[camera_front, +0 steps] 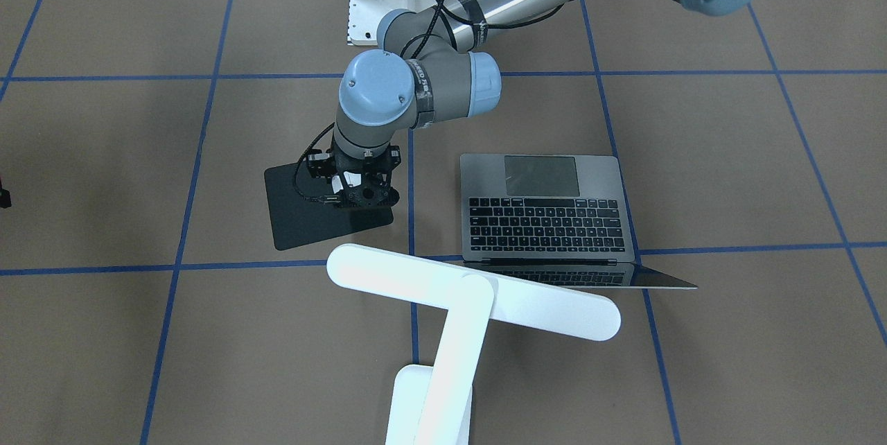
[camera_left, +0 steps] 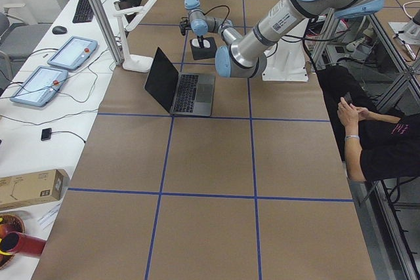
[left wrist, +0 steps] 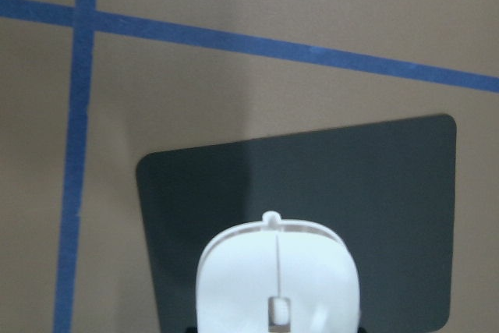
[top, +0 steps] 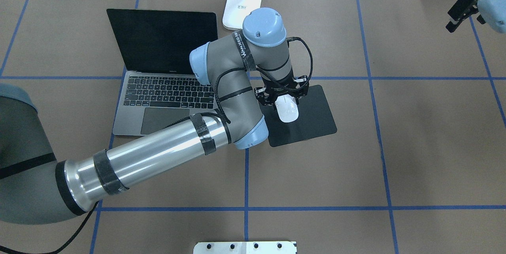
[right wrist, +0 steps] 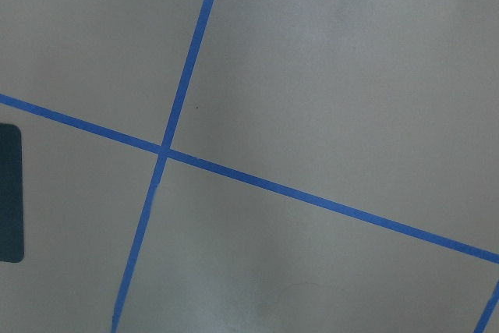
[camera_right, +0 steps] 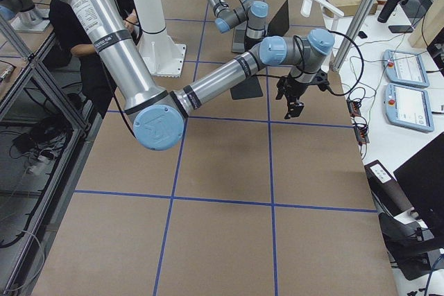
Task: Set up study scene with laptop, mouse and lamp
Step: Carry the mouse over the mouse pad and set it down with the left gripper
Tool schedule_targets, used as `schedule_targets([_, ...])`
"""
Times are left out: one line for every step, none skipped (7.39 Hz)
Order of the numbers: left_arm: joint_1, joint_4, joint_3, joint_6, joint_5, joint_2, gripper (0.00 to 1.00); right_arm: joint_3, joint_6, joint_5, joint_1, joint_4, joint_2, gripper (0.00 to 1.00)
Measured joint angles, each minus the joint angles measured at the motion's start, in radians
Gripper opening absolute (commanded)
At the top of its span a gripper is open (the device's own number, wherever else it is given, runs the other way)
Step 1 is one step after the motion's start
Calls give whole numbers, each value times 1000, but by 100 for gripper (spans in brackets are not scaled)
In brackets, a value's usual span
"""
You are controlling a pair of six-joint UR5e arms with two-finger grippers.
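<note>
The open dark-grey laptop (top: 158, 99) lies left of centre, but right of centre in the front view (camera_front: 547, 213). The white lamp (camera_front: 471, 289) stands behind it, its base (top: 242, 2) at the table's far edge. My left gripper (top: 281, 96) reaches across and is shut on the far end of the white mouse (top: 287, 110), low over the black mouse pad (top: 312, 123). The left wrist view shows the mouse (left wrist: 277, 278) over the pad (left wrist: 351, 177); I cannot tell whether they touch. My right gripper (top: 454, 16) hangs high at the far right, with nothing in it, and its jaws are wide open.
The white ribbed pedestal (top: 245, 247) is at the table's near edge between the arms. Blue tape lines (top: 246, 175) cross the brown table. A seated person (camera_left: 380, 136) is beside the robot. A side table with tablets (camera_left: 39, 83) runs along the far edge.
</note>
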State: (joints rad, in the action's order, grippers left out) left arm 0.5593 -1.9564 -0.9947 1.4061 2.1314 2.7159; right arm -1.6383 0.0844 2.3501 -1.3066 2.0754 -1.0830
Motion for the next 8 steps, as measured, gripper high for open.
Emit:
schedule_targets([-3,-15,7,1,-6,1,97,0,0,0,-1,0,0,100])
schedule_targets([-5,-24,10,0,-7,2,99,-2,0,0,-4,0,-3,100])
schedule_targets([-6,-28,9,-3,-8,1,99,-12,0,0,-11,0,-14,100])
schedule_targets([-7,-27,2,-8,-6,0,99,-42,-2,0,-22,-1,-47,100])
schedule_targets([-5,-15,-24,-18,-2,-7,99,-82,-7,-1,-42,-5,-96,100])
schedule_targets([12,29,-105,-51,11,-40,99,-114,-11,-2,-85,-8,-144,100])
schedule_targets([51,134,-266,-132,43,-121,99,-136,-15,-1,-134,-21,-195,100])
schedule_targets([96,271,-468,-247,72,-230,99,-152,-23,-1,-164,-45,-231,100])
